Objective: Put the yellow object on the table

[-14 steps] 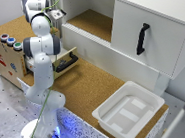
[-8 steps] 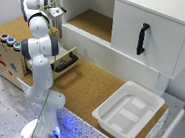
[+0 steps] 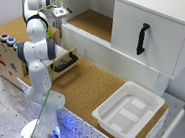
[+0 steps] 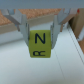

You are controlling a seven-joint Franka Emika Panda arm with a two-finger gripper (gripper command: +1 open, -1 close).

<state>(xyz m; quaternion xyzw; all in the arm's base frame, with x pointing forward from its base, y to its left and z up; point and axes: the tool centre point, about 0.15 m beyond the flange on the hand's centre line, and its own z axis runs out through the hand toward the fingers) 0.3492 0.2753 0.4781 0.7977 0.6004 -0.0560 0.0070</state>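
Yellow object (image 4: 39, 44) is a lettered cube, clamped between the gripper (image 4: 39, 31) fingers in the wrist view, clear of any surface. Pickup done; placing left. In the exterior view the arm is at 11 o'clock, table (image 3: 88, 86) cork open toward 5 o'clock.

The yellow object (image 4: 40, 44) shows a bold black "N" on its upper face; smaller black marks below it, unreadable
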